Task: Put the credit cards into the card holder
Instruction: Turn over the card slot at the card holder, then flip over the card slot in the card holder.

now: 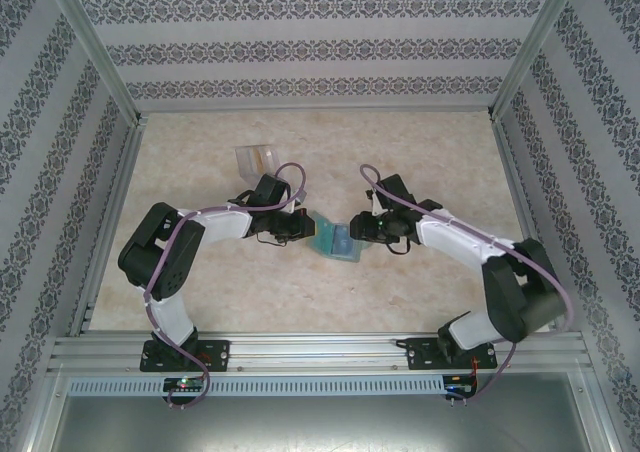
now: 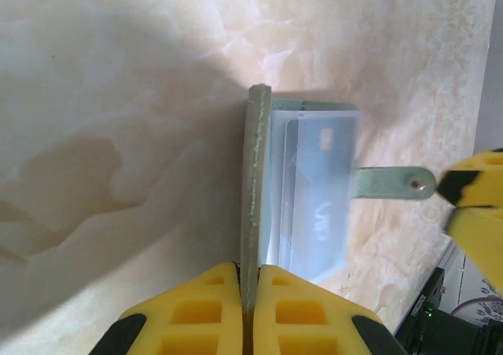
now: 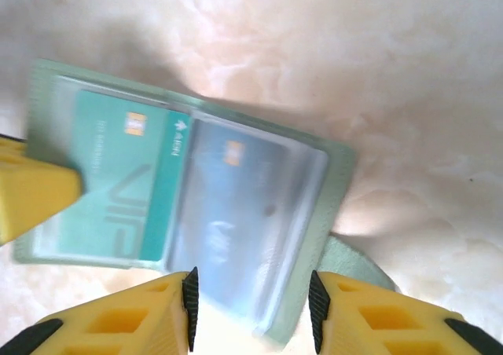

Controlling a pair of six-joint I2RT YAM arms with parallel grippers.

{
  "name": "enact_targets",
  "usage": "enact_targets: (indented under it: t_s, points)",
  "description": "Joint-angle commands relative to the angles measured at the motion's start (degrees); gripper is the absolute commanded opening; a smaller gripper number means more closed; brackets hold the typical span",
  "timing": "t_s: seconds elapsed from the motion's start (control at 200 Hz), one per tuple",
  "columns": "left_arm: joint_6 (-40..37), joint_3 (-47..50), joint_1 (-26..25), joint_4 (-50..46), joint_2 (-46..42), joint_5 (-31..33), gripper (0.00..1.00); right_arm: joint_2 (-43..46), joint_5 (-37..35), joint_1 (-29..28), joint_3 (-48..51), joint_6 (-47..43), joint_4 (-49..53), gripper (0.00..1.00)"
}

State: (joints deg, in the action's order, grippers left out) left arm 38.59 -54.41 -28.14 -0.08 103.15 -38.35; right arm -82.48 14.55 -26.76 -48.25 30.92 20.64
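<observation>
Top external view: left hand and right hand meet at the card holder mid-tabletop. Left wrist view: left hand clamps one raised panel's edge. Right wrist view: right hand's jaws stand parted, gripping nothing. Both credit cards sit in pockets, so the task looks nearly done.

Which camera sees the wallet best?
The right wrist view: the card holder lies open, cards facing the camera. The left wrist view shows a flap edge-on between the left fingers; the top view shows it tiny.
</observation>
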Motion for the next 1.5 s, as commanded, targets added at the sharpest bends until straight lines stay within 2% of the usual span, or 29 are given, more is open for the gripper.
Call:
enact_targets:
  t_s: [0.0,0.28,0.41,0.525,0.625,0.804,1.259,1.404,1.494]
  points:
    - [-0.76,-0.95,-0.6,-0.78,0.62,0.03,0.03,2.9,-1.64,-0.37,0.47,0.64,2.36,0.45]
    - [-0.42,0.25,-0.62,-0.45,-0.06,0.12,0.03,-0.48,-1.64,-3.63,-0.11,3.63,0.11,0.46]
    - [-0.8,0.18,-0.6,-1.47,-0.15,0.39,0.06,-3.93,-2.03,-5.54,-1.76,4.74,-0.21,0.46]
    - [-1.16,0.51,-0.6,-2.13,-0.08,0.8,0.2,-6.31,-3.9,-5.88,-3.15,6.01,0.95,0.44]
    - [-1.28,1.03,-0.64,-2.46,-0.47,1.5,0.37,-6.61,-4.26,-5.89,-3.47,6.78,1.39,0.44]
    - [-1.93,0.88,-0.55,-3.23,-0.88,2.22,0.46,-7.2,-3.4,-5.84,-3.34,8.08,1.06,0.45]
    - [-1.86,0.45,-0.56,-2.53,0.04,0.88,0.34,-9.46,-1.42,-5.71,-2.57,10.15,-1.71,0.45]
    - [-1.6,0.62,-0.53,-2.12,0.1,0.56,0.25,-10.39,-1.14,-5.58,-2.29,10.29,-2.69,0.39]
    - [-1.56,0.63,-0.59,-2.03,0.1,0.21,0.21,-10.47,-1.02,-5.47,-1.82,10.55,-3.15,0.38]
